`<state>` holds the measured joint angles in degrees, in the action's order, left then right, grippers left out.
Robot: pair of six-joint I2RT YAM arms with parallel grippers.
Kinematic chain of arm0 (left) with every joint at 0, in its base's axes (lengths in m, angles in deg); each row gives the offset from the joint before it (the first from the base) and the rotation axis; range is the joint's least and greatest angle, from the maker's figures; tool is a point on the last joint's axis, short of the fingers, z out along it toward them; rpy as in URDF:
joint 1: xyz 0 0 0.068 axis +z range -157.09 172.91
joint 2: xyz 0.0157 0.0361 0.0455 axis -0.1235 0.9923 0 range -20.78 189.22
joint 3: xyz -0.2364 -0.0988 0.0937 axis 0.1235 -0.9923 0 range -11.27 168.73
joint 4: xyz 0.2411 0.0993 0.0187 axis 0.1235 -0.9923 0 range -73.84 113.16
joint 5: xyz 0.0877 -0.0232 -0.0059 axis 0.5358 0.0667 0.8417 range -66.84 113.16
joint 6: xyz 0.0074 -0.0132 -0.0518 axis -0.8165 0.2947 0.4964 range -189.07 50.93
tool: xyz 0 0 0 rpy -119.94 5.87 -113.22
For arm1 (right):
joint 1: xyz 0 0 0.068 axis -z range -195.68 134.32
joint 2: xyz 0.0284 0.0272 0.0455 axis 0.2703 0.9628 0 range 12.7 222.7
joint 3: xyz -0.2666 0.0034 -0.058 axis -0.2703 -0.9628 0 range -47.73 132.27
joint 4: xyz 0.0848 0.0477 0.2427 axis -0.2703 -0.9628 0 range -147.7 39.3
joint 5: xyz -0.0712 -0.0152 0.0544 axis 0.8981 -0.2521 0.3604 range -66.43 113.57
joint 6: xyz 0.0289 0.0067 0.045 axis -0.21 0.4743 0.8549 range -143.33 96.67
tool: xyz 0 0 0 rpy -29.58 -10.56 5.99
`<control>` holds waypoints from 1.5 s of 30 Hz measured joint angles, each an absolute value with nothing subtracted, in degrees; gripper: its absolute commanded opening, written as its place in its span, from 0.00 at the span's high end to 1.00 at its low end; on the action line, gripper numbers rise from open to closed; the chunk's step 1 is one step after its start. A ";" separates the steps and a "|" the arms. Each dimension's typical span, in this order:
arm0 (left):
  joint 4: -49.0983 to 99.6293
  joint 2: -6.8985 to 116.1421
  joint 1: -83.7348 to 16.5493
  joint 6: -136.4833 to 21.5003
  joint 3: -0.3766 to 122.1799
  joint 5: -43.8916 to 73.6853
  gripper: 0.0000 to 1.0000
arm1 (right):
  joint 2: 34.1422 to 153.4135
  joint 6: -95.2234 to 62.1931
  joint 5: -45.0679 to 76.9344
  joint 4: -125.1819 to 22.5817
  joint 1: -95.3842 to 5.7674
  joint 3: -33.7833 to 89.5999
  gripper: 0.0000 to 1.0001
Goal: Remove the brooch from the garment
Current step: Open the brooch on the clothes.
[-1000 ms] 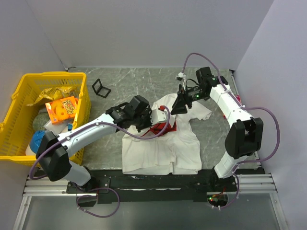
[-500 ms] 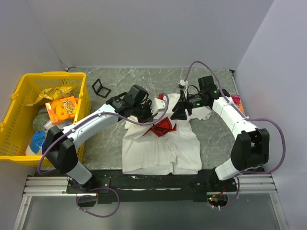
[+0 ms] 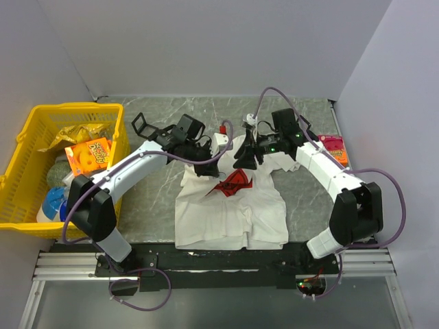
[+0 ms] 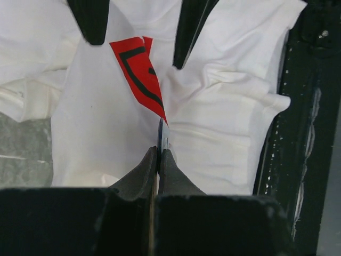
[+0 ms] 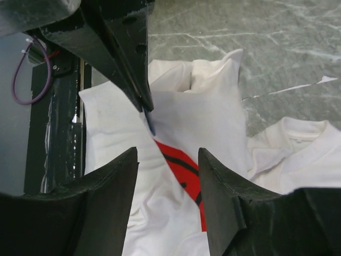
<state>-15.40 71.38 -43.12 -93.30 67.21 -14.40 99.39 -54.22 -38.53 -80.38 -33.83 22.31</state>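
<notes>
On the garment (image 4: 106, 138), left gripper (image 4: 160, 153).

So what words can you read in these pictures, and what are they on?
No text here can be read.
Orange box in the yellow basket: it has print, but too small and blurred to read.
Red print on the white T-shirt: bunched up, only bits of lines show, no whole letters.
Pink packet at the far right: too small to read.
</notes>
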 measured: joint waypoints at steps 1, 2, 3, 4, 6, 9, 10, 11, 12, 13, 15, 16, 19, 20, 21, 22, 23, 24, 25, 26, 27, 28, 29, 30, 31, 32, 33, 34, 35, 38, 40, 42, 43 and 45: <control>-15.84 71.66 -43.04 -93.32 67.67 -15.12 0.99 | 99.39 -54.20 -38.51 -79.81 -34.01 22.29 0.46; -16.19 72.07 -42.97 -93.30 68.32 -15.98 0.99 | 99.39 -54.03 -38.49 -79.26 -34.31 22.21 0.46; -16.61 72.58 -42.86 -93.30 69.05 -16.79 0.99 | 99.39 -53.96 -38.47 -78.71 -34.71 22.05 0.46; -17.09 72.97 -42.77 -93.30 69.81 -17.59 0.99 | 99.39 -53.81 -38.47 -78.28 -34.97 21.86 0.47; -17.96 73.95 -42.60 -93.26 71.17 -18.64 0.99 | 99.39 -53.48 -38.47 -77.16 -35.93 21.11 0.49; -18.64 74.68 -42.47 -93.15 71.78 -19.58 0.99 | 99.79 -52.67 -38.58 -75.63 -36.85 19.67 0.53; -18.88 74.76 -42.43 -93.12 71.80 -19.71 0.99 | 100.03 -52.52 -38.58 -75.26 -37.13 19.19 0.55; -19.19 74.85 -42.38 -93.10 71.80 -19.76 0.99 | 100.29 -52.34 -38.62 -74.96 -37.37 18.69 0.56; -19.45 74.87 -42.36 -93.08 71.80 -19.80 0.99 | 100.55 -52.32 -38.64 -74.69 -37.64 18.18 0.57; -19.62 74.96 -42.32 -93.04 71.82 -19.93 0.99 | 100.73 -52.30 -38.66 -74.58 -37.88 17.75 0.59; -19.71 75.11 -42.29 -92.75 71.87 -20.13 0.99 | 100.99 -52.34 -38.66 -74.71 -38.18 17.40 0.59; -19.78 75.24 -42.27 -92.73 71.93 -20.20 0.99 | 101.05 -52.48 -38.71 -74.71 -38.36 17.40 0.60; -19.99 75.38 -42.14 -92.69 72.02 -20.68 0.99 | 101.10 -52.41 -38.66 -74.78 -38.47 17.40 0.61; -20.06 75.40 -42.12 -92.69 72.02 -20.81 0.99 | 101.16 -52.41 -38.66 -74.78 -38.53 17.40 0.61; -20.17 75.44 -42.10 -92.69 72.02 -20.96 0.99 | 101.27 -52.41 -38.66 -74.76 -38.55 17.40 0.62; -20.37 75.46 -42.03 -92.69 72.02 -21.05 0.99 | 101.38 -52.39 -38.66 -74.76 -38.62 17.40 0.62; -20.56 75.46 -41.99 -92.69 72.02 -21.13 0.99 | 101.60 -52.39 -38.64 -74.76 -38.73 17.40 0.62; -20.76 75.46 -41.94 -92.69 72.02 -21.24 0.99 | 101.80 -52.43 -38.62 -74.76 -38.82 17.40 0.62; -20.91 75.46 -41.92 -92.69 72.02 -21.40 0.99 | 102.06 -52.50 -38.55 -74.80 -38.99 17.40 0.61; -20.98 75.46 -41.92 -92.71 72.02 -21.44 0.99 | 102.21 -52.50 -38.55 -74.89 -39.12 17.40 0.61; -21.20 75.46 -41.88 -92.73 72.02 -21.48 0.99 | 102.47 -52.54 -38.53 -75.00 -39.21 17.42 0.61; -21.28 75.46 -41.86 -92.71 72.02 -21.51 0.99 | 102.61 -52.59 -38.53 -75.00 -39.30 17.42 0.60; -21.33 75.46 -41.73 -92.71 72.02 -21.51 0.99 | 102.85 -52.63 -38.53 -75.04 -39.39 17.42 0.60; -21.26 75.46 -41.66 -92.69 72.02 -21.57 0.99 | 103.04 -52.78 -38.53 -75.20 -39.49 17.42 0.59; -21.11 75.46 -41.64 -92.60 72.02 -21.70 0.99 | 103.24 -52.93 -38.55 -75.44 -39.65 17.42 0.59; -21.02 75.46 -41.53 -92.45 72.02 -21.90 0.99 | 103.46 -53.22 -38.60 -75.76 -39.78 17.42 0.59; -21.00 75.46 -41.46 -92.32 72.02 -21.99 0.99 | 103.61 -53.44 -38.64 -76.09 -39.82 17.44 0.59; -21.00 75.46 -41.38 -92.27 72.02 -22.03 0.99 | 103.72 -53.70 -38.62 -76.44 -39.84 17.46 0.59; -20.89 75.46 -41.31 -92.21 72.02 -22.03 0.99 | 103.76 -53.87 -38.60 -76.66 -39.84 17.48 0.59; -20.76 75.46 -41.18 -92.05 72.02 -22.16 0.99 | 103.79 -54.09 -38.58 -76.94 -39.84 17.48 0.59; -20.78 75.48 -41.14 -92.03 72.02 -22.29 0.99 | 103.79 -53.96 -38.47 -76.88 -39.87 17.48 0.59; -20.78 75.48 -41.14 -92.01 72.02 -22.42 0.99 | 103.79 -53.59 -38.40 -76.59 -39.95 17.48 0.59; -20.78 75.51 -41.09 -91.99 72.02 -22.56 0.99 | 103.79 -53.24 -38.34 -76.35 -40.04 17.48 0.59; -20.78 75.59 -40.94 -91.97 72.02 -22.91 0.99 | 103.79 -52.63 -38.05 -75.87 -40.19 17.46 0.60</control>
